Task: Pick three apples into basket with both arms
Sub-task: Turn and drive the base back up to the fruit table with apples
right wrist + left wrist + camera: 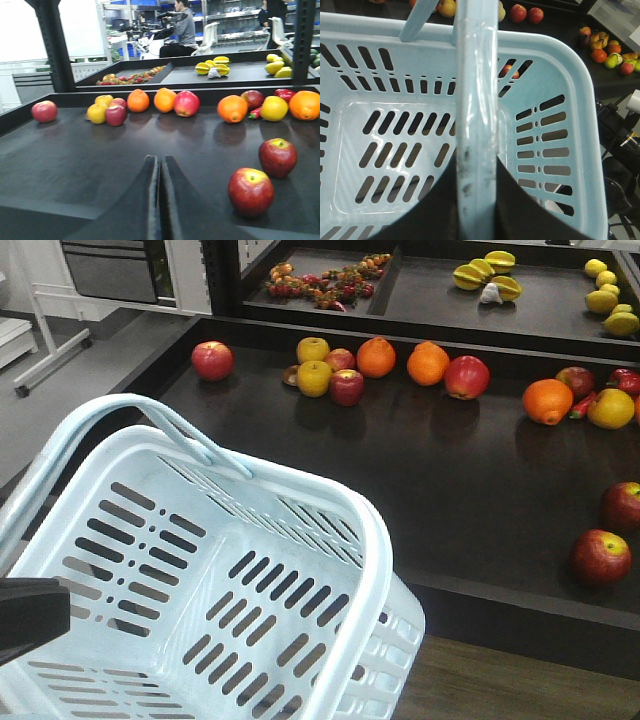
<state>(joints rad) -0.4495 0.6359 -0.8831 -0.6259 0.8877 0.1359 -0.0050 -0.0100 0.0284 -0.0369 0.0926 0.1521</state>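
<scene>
Stretching across the front view, the dark shelf (pixel 450 490) carries all the fruit, so none of the picking is done yet. The basket (pixel 572 65) hangs near the shelf's front edge on the left. Its slotted floor is bare, and nothing lies inside in either view that shows it. One thin handle (pixel 476 100) runs up the middle of the left wrist view. The left gripper (pixel 476 172) pinches it, with dark fingers (pixel 520 205) close against both sides of the hoop. The carrying half of the job looks settled, with the basket held where fruit can be dropped in.

The right gripper (pixel 159 160) hovers low over bare shelf, its fingers (pixel 175 200) pressed together with nothing between them. They would need to spread before any grasp.

The nearest apple (pixel 251 191) stands on the shelf just to the right of those fingers, and a second apple (pixel 278 157) sits just behind it, the two close but apart. These look like the easiest first picks. More red apples lie well back in the row with the oranges (pixel 376 357) and yellow fruit. One far-left apple (pixel 212 360) stands alone there. Which of them would make the third I cannot tell.

All three picks and all three drops into the basket remain.
</scene>
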